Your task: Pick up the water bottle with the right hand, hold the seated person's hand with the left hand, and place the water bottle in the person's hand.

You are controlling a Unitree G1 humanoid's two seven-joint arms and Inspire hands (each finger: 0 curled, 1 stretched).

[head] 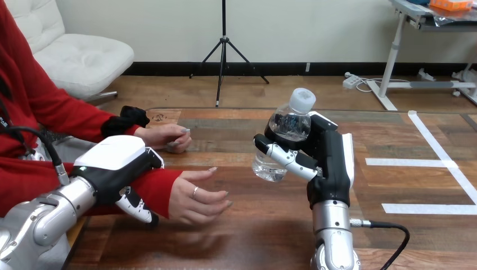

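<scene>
At the lower left the silver left forearm (50, 211) ends in the left hand (115, 166), its smooth white shell lying over the person's red sleeve (163, 188). A black-and-white jointed finger (138, 208) hangs down beside the sleeve, just behind the person's wrist. Out of the cuff comes the person's nearer hand (199, 197), palm turned down and toward the right, its fingers loosely bent and holding nothing. It sits low over the dark, plank-grained wooden tabletop (253, 230).

To the right, the right forearm (332, 225) stands upright, a ribbed silver cylinder. The right hand (332, 160) above it is black with white side shells. Its fingers and thumb are wrapped round the water bottle (288, 132) and grip it at mid-body. The bottle is clear, thin, crinkled plastic with a rounded shoulder and a white screw cap (302, 99). It leans with the cap up and to the right, and it is raised off the tabletop. It is near the person's nearer hand but apart from it — a strip of bare wood shows between them.

Farther back at the left, the person's farther hand (166, 136) rests on the tabletop with its fingers curled in. Flat strips of white tape (416, 162) cross the wood at the right side.
</scene>
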